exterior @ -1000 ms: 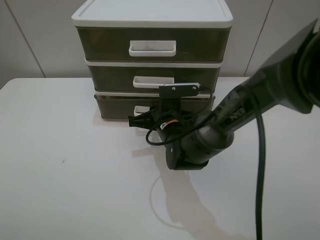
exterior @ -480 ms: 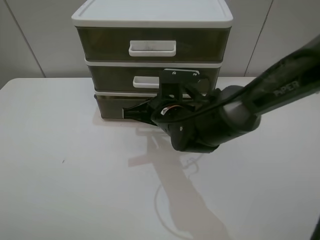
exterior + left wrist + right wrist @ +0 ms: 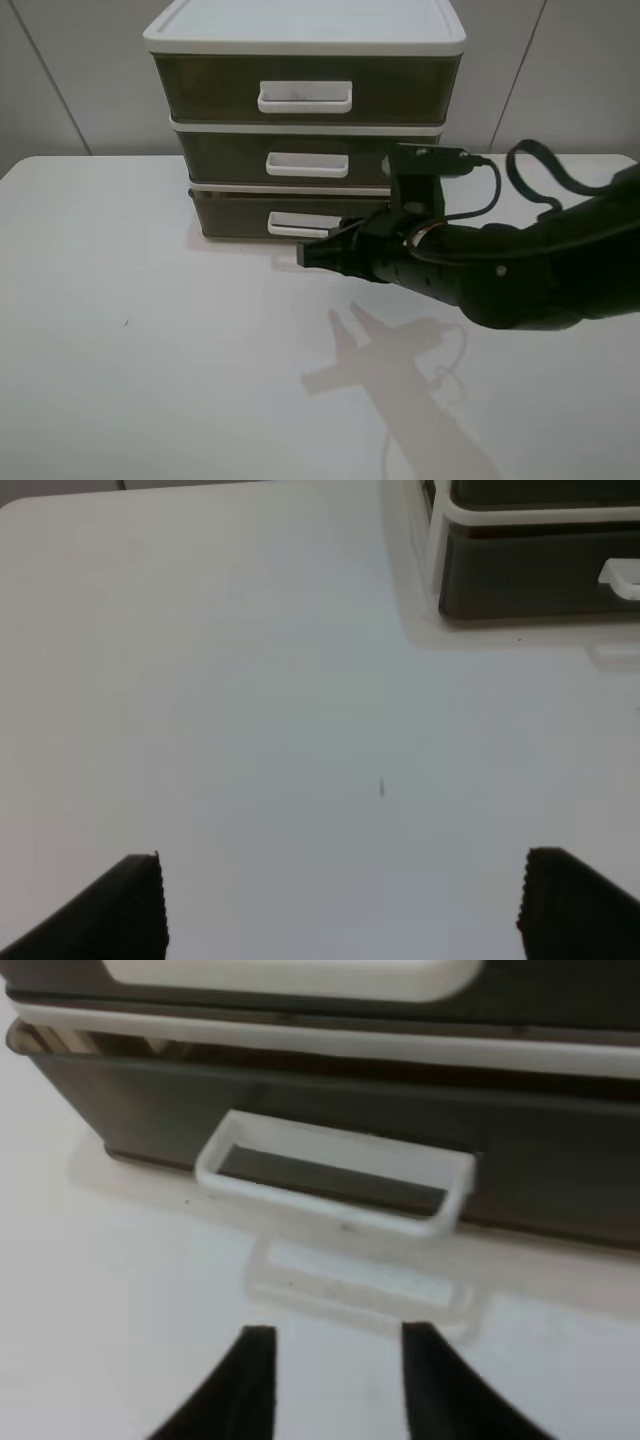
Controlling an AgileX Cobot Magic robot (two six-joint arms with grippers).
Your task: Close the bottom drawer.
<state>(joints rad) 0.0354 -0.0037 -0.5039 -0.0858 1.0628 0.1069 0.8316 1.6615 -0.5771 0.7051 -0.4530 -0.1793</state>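
The bottom drawer (image 3: 235, 213) is smoky brown with a white loop handle (image 3: 300, 224), lowest in the white-framed three-drawer unit (image 3: 305, 25). Its front stands slightly out of the frame. My right gripper (image 3: 308, 253) hovers low over the table just in front of the handle, not touching it. In the right wrist view the handle (image 3: 335, 1175) lies just beyond my gripper (image 3: 338, 1360), whose black fingertips (image 3: 255, 1355) are a little apart and hold nothing. My left gripper (image 3: 345, 910) is wide open and empty over bare table, with the bottom drawer (image 3: 530, 575) far off.
The unit stands at the back middle of a white table (image 3: 120, 330), close to the grey wall. My right arm (image 3: 520, 275) and its cable stretch in from the right. A small dark speck (image 3: 381, 787) marks the table.
My right gripper has pulled back from the bottom drawer's front, moving right and towards the table's front, so the handle now shows. The arm has swung low to the right. The left gripper has not visibly changed.
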